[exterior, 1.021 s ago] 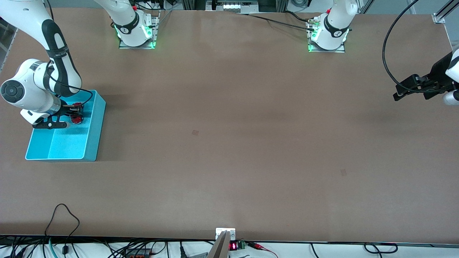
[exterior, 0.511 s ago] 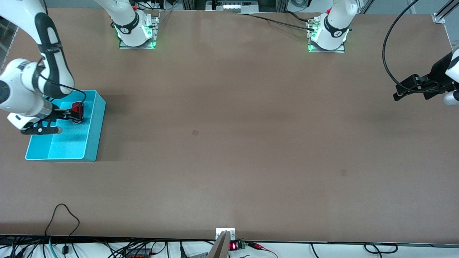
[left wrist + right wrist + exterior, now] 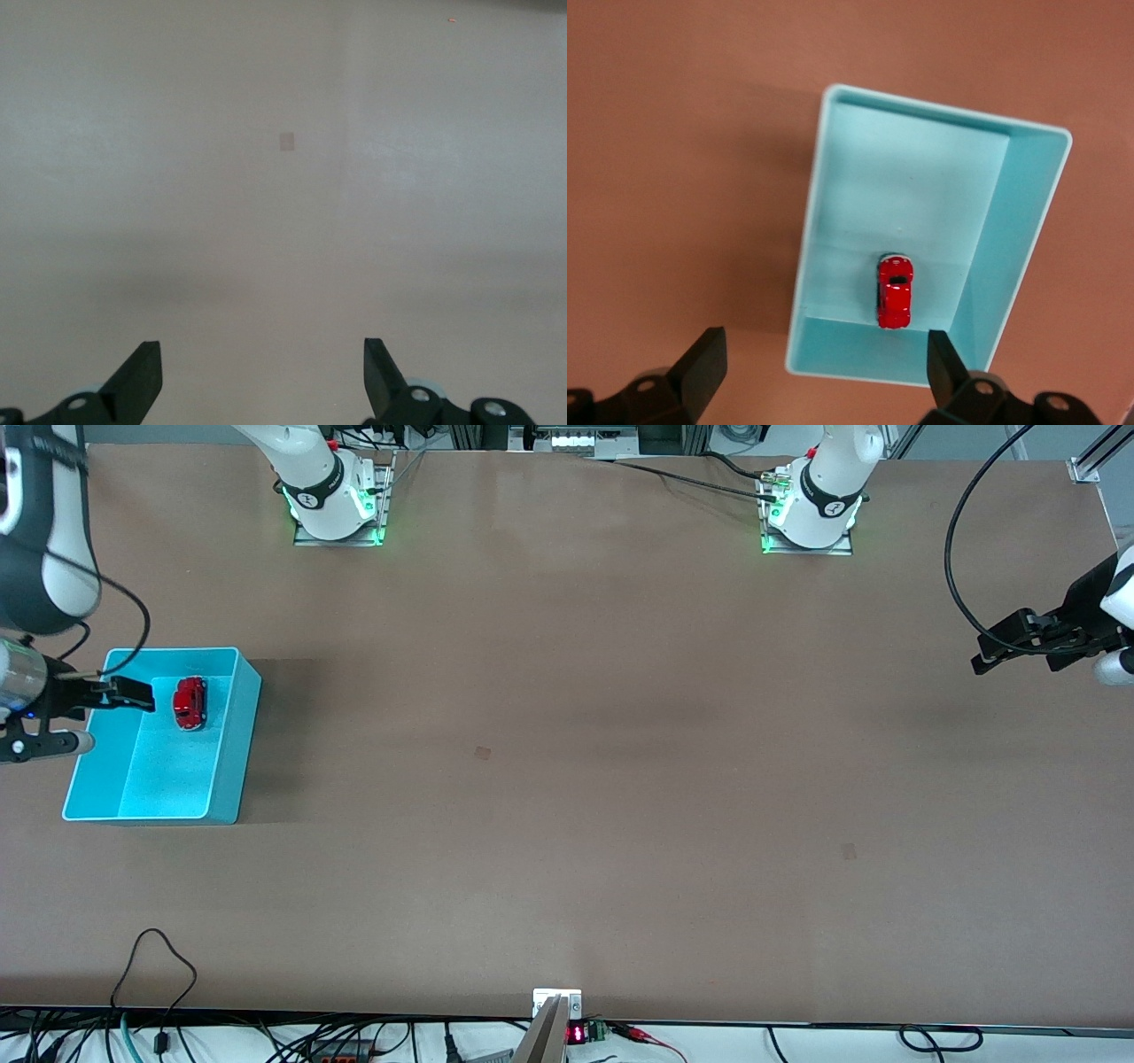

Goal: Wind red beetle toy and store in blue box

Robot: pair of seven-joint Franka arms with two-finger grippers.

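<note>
Red beetle toy [image 3: 190, 702] lies in blue box [image 3: 232, 779], at end farther from front camera. Right gripper [image 3: 824, 376] above box, jaws wide, empty. Left gripper [image 3: 263, 376] waits over bare desk [image 3: 567, 779], jaws wide. Toy likely light, rigid, glossy-slippery; grip across flanks.

Your front camera looks down from high across the worktop [image 3: 567, 779] toward both arm bases. Your right wrist camera looks down on the blue box [image 3: 1028, 221], which the front view shares; your left wrist camera faces bare worktop.
</note>
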